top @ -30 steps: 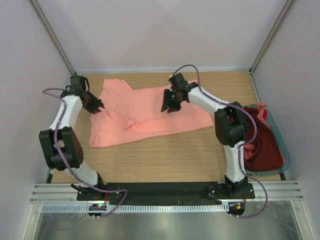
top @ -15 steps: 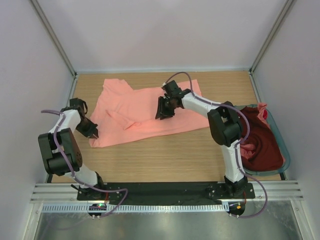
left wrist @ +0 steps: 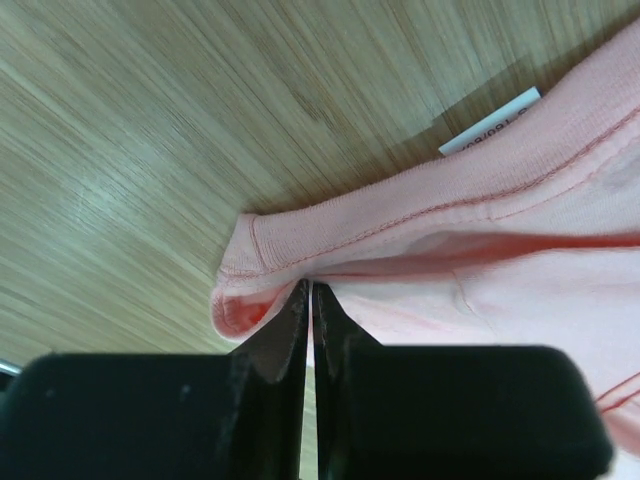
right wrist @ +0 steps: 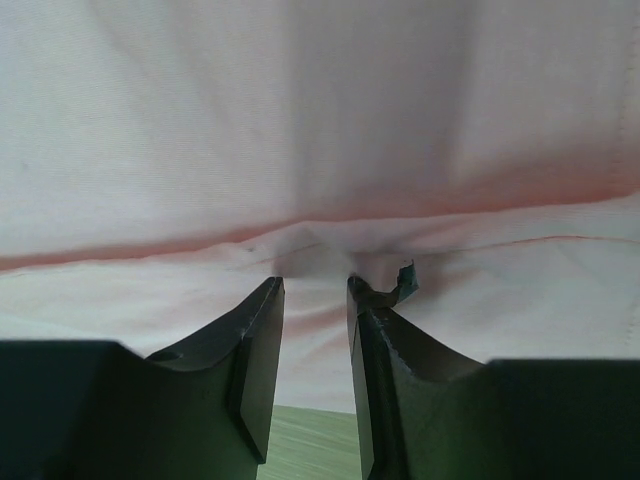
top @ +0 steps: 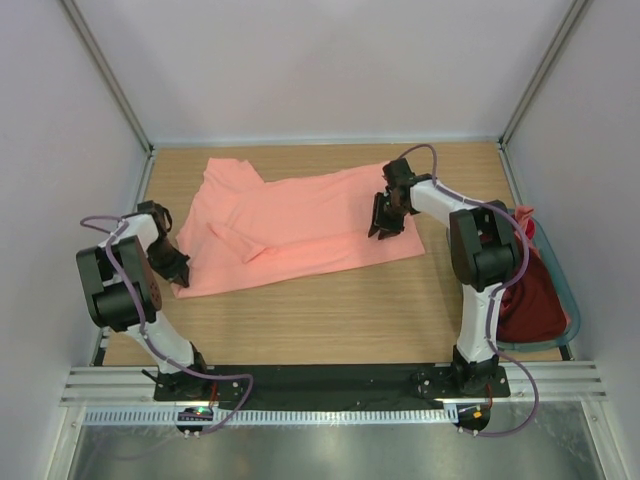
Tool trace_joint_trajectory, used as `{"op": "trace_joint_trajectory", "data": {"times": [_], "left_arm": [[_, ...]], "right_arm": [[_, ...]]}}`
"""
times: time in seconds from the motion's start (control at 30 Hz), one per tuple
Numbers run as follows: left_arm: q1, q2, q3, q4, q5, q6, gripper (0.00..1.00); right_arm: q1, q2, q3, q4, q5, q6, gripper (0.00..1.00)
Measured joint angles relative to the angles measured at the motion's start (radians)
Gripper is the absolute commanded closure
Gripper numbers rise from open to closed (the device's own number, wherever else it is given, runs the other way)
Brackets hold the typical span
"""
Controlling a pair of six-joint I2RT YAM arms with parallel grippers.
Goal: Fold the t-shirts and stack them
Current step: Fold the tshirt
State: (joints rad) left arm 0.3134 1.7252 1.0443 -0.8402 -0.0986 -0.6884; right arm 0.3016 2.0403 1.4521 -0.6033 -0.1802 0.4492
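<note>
A salmon-pink t-shirt lies spread across the far half of the wooden table. My left gripper is at its near left corner. In the left wrist view the jaws are pressed together on a folded ribbed edge of the shirt. My right gripper is on the shirt's right part. In the right wrist view its jaws stand a narrow gap apart and hold nothing, just over the pink cloth. A dark maroon t-shirt lies in the basket.
A grey-teal basket sits at the table's right edge, with a bit of pink cloth over its far rim. A white label lies under the shirt's edge. Walls and frame posts enclose the table.
My left gripper moved toward me down the shirt's left edge to its near corner. My right gripper went left, then right across the shirt, and the cloth now lies flatter and wider.
</note>
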Motion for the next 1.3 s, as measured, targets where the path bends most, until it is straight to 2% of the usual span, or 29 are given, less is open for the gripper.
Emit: {"op": "trace_joint_trajectory", "data": {"times": [0.37,0.43,0.47,0.53,0.57,0.67,0.87,1.13,1.3], "left_arm": [[0.013,0.028,0.034,-0.035,-0.065,0.050,0.96],[0.021,0.024,0.035,-0.035,-0.090,0.071,0.89],[0.019,0.012,0.035,-0.033,-0.097,0.089,0.78],[-0.004,-0.027,0.035,-0.029,-0.104,0.113,0.68],[-0.027,-0.061,0.035,-0.026,-0.107,0.123,0.59],[-0.111,-0.171,0.046,-0.023,-0.090,0.125,0.54],[-0.188,-0.280,0.018,0.054,0.070,0.061,0.50],[-0.301,-0.166,-0.053,0.174,0.219,-0.075,0.48],[-0.340,-0.106,-0.051,0.224,0.228,-0.138,0.53]], "right_arm": [[0.018,-0.048,-0.039,-0.056,0.079,-0.067,0.58],[0.016,-0.065,-0.040,-0.083,0.092,-0.077,0.57],[0.015,-0.074,-0.039,-0.092,0.097,-0.080,0.58],[0.012,-0.096,-0.032,-0.116,0.100,-0.083,0.57],[0.011,-0.105,-0.024,-0.133,0.100,-0.083,0.57],[0.011,-0.137,-0.002,-0.164,0.093,-0.082,0.57],[0.022,-0.204,0.000,-0.194,0.076,-0.082,0.56],[0.024,-0.215,-0.009,-0.195,0.066,-0.083,0.56],[0.024,-0.225,-0.029,-0.196,0.064,-0.085,0.56]]}}
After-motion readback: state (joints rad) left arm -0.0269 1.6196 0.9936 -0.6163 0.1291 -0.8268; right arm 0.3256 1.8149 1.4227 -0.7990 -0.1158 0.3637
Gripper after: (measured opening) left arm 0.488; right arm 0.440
